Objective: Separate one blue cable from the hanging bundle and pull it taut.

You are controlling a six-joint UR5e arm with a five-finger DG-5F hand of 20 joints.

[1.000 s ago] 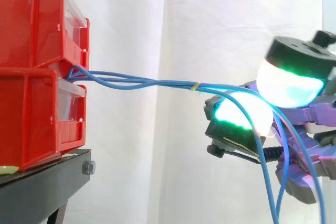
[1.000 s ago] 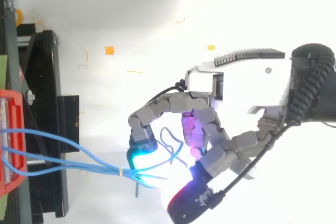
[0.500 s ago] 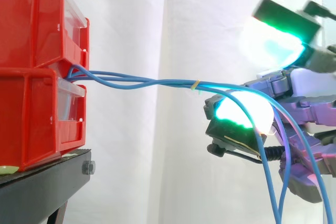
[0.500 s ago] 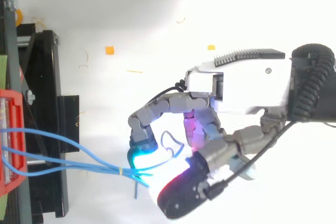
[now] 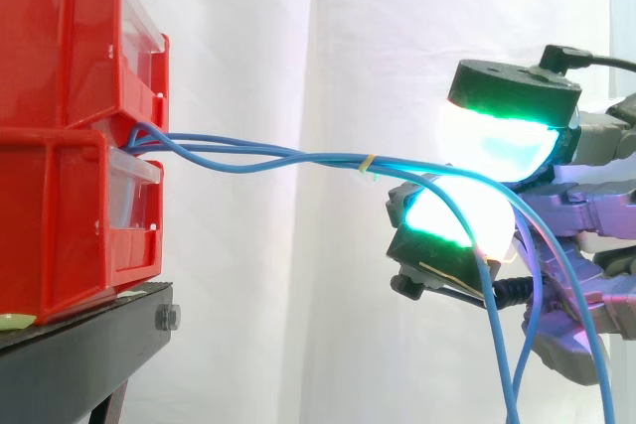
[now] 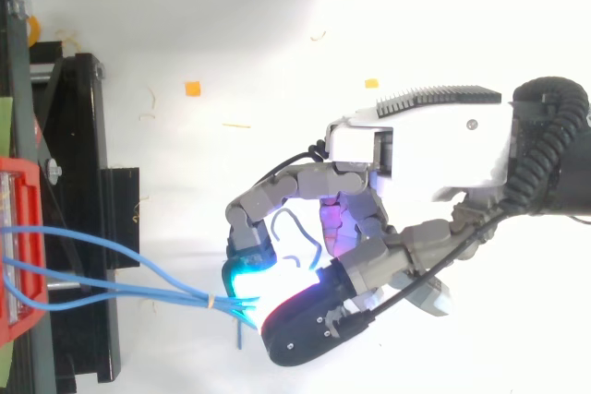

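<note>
White curtain (image 5: 298, 47), black stand (image 5: 79, 354), blue cables (image 5: 278, 156)

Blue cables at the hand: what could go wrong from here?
The yellow tie binds the blue cables just short of the hand, so a pull may drag all of them, not one. Several strands cross the lower pad, so the grip may take more than one.

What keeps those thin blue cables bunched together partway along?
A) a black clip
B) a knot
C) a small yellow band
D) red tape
C: a small yellow band wraps the thin blue cables between the stacked red plastic bins and the robot's hand.
</note>
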